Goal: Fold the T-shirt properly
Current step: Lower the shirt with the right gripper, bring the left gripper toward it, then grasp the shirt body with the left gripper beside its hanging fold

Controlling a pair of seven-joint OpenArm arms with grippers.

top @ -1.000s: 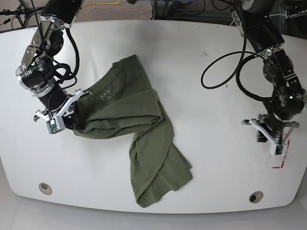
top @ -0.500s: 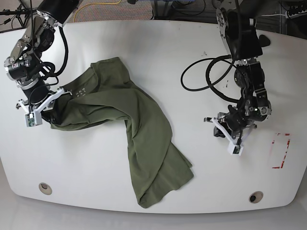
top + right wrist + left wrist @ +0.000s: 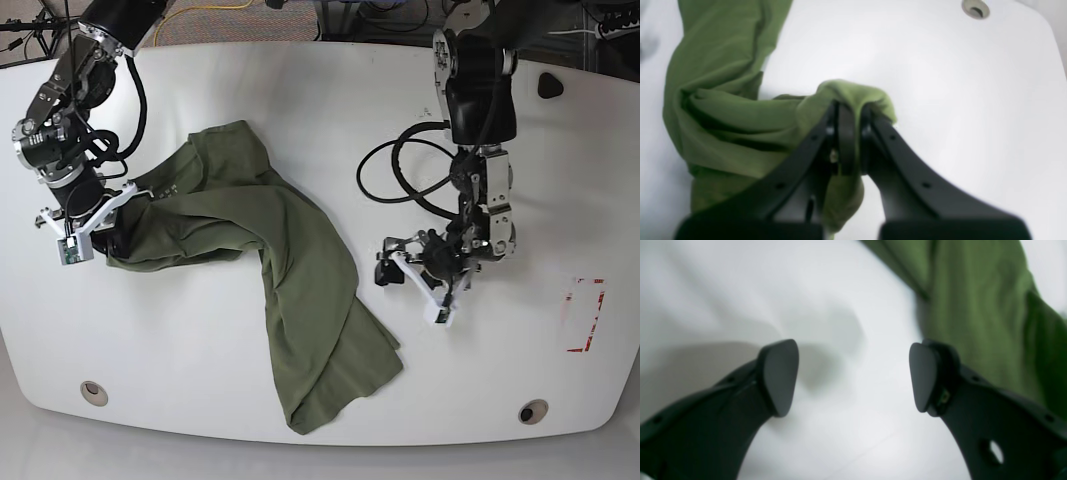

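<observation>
Sprawling crumpled, the T-shirt (image 3: 310, 290) — pinched by right gripper (image 3: 850, 140); left gripper (image 3: 853, 378) gapes, empty.

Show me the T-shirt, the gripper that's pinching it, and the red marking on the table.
T-shirt (image 3: 305, 290): base view, on the cloth's middle stretch.
Right gripper (image 3: 853, 140): right wrist view, between its fingertips, on the pinched cloth.
Red marking (image 3: 598, 313): base view, on its right edge.

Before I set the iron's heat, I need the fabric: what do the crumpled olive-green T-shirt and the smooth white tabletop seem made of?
Olive-green T-shirt: likely matte cotton knit, given its soft folds.

White tabletop: possibly laminate, smooth with slight sheen.
</observation>
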